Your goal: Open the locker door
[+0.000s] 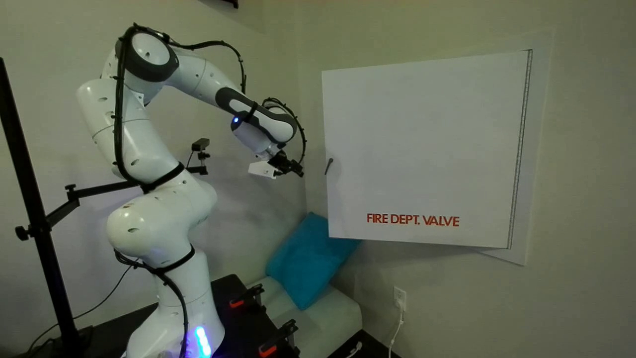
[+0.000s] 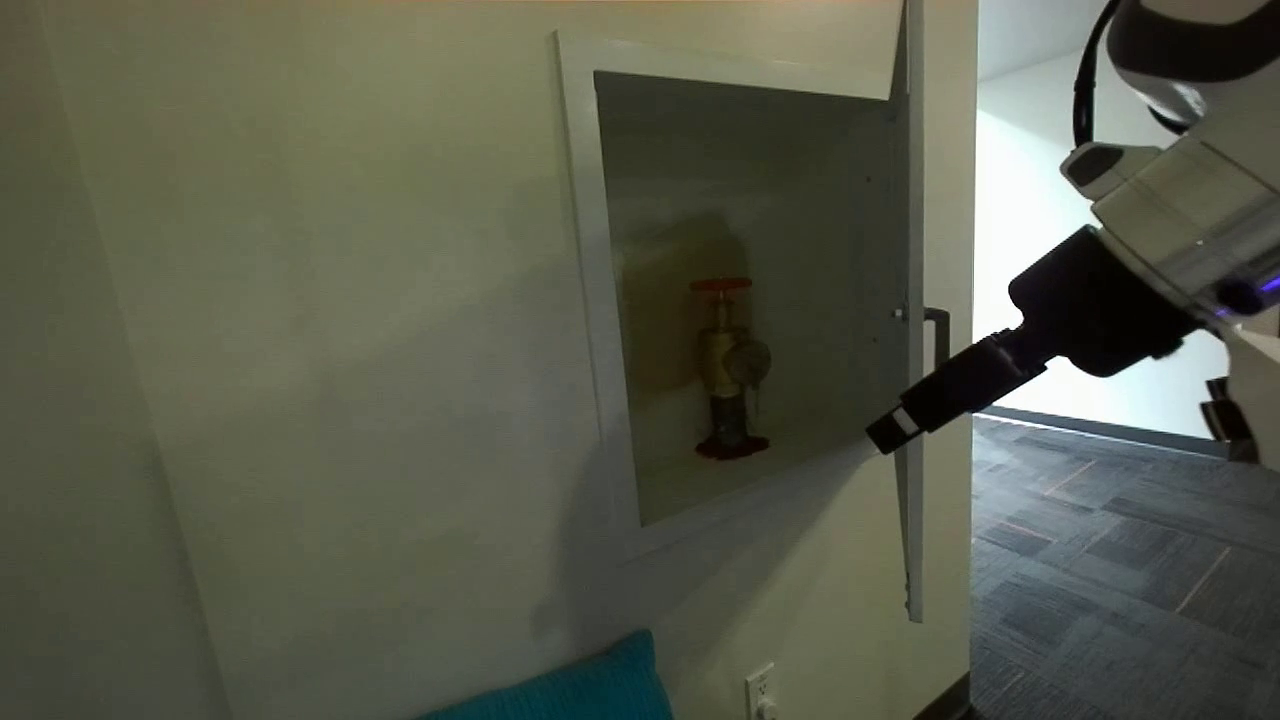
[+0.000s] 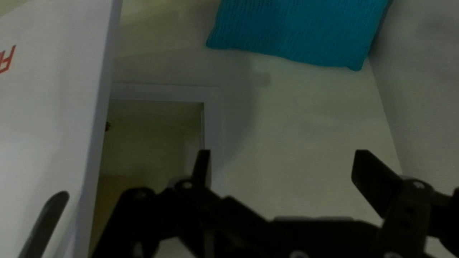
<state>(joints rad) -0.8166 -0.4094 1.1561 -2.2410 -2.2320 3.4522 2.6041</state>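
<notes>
The white locker door with red "FIRE DEPT. VALVE" lettering stands partly open, hinged at the right in an exterior view. It shows nearly edge-on in an exterior view and fills the left of the wrist view. Its dark handle sits near the free edge and also shows in the wrist view. My gripper is open and empty, beyond the door's free edge. In the wrist view both fingers lie right of the door and handle. The gripper overlaps the door edge in an exterior view; contact is not visible.
Inside the recess, within its pale frame, stands a brass valve with a red wheel. A blue cushion leans on a pale seat below. A wall outlet has a cord. A black pole stands beside the arm.
</notes>
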